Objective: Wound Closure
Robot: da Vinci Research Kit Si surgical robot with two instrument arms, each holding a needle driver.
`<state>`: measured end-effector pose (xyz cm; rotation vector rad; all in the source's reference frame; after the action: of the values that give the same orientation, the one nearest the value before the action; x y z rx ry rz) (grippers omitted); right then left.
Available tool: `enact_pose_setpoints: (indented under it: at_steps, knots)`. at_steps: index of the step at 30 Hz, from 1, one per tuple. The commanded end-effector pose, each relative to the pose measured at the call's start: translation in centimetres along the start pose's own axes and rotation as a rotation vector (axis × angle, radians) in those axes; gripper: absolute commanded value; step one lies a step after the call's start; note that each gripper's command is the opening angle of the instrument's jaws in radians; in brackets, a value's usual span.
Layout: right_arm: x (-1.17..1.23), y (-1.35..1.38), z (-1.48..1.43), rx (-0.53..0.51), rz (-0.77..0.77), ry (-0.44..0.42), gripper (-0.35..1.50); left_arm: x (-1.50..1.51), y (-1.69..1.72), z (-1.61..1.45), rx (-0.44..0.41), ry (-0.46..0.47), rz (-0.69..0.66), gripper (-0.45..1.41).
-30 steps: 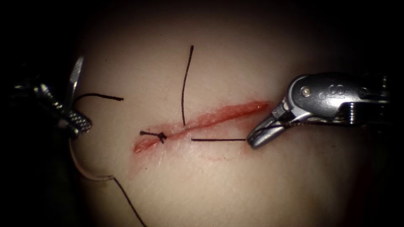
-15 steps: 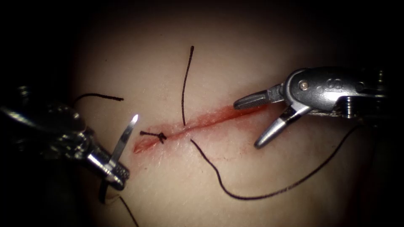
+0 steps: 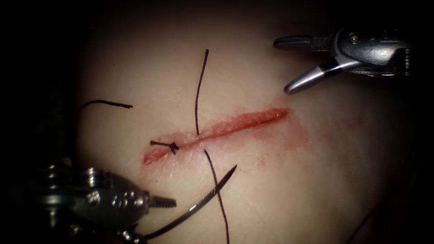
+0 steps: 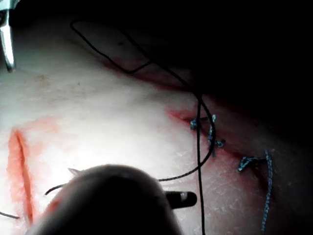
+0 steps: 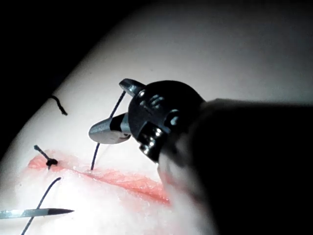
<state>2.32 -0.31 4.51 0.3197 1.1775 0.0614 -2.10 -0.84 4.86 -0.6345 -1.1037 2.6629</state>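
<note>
Endoscope view: my right tool [image 3: 294, 63] has let go of the thread [image 3: 216, 190] it held a second ago and lifted clear; its fingers [image 3: 305, 80] now gape wide with nothing in them, well above the cut [image 3: 226, 126]. My left tool [image 3: 156, 212] has swung low and has its jaws open, the needle [image 3: 203, 203] lying loose on the skin, tip free of the tissue [image 3: 316, 180], pointing toward the cut.

Left wrist view: one finger [image 4: 181, 199] pokes out beside the thread.

Right wrist view: the open fingers hang above the cut, the needle tip beyond it. Judging by this, the thread lies slack.
</note>
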Motion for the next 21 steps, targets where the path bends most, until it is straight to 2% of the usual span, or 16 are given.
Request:
enact_pose_setpoints:
  at_steps: [1,3,5,7,9,12,14,16,20,21]
  knots:
    - [0.04,0.04,0.08,-0.009,-0.005,0.0,1.33,0.05,-0.04,-0.04,0.022,-0.025,-0.01,1.16]
    - [0.05,0.03,0.09,0.002,0.001,0.001,1.32,0.14,-0.08,-0.2,0.049,-0.012,-0.021,1.2]
    - [0.05,0.02,0.09,0.056,0.0,0.015,1.28,0.25,-0.13,-0.42,0.065,0.089,-0.031,1.2]
    - [0.06,0.01,0.1,0.078,-0.003,0.022,1.2,0.32,-0.16,-0.61,0.079,0.198,-0.052,1.18]
    - [0.06,0.0,0.11,0.078,-0.004,0.022,1.2,0.4,-0.18,-0.79,0.104,0.294,-0.101,1.16]
    - [0.07,-0.01,0.12,0.079,-0.004,0.022,1.17,0.47,-0.13,-0.93,0.097,0.363,-0.222,0.94]
    - [0.07,-0.01,0.12,0.079,-0.004,0.025,1.15,0.47,-0.07,-0.88,0.071,0.356,-0.276,0.51]
    - [0.08,-0.02,0.12,0.079,-0.004,0.025,1.15,0.52,-0.04,-0.77,0.07,0.353,-0.294,0.44]
    - [0.08,-0.01,0.1,0.076,-0.002,0.04,1.15,0.73,-0.02,-0.42,0.051,0.42,-0.307,1.18]
    - [0.08,-0.02,0.09,0.075,-0.007,0.046,1.15,0.8,-0.03,-0.29,0.05,0.457,-0.315,1.3]
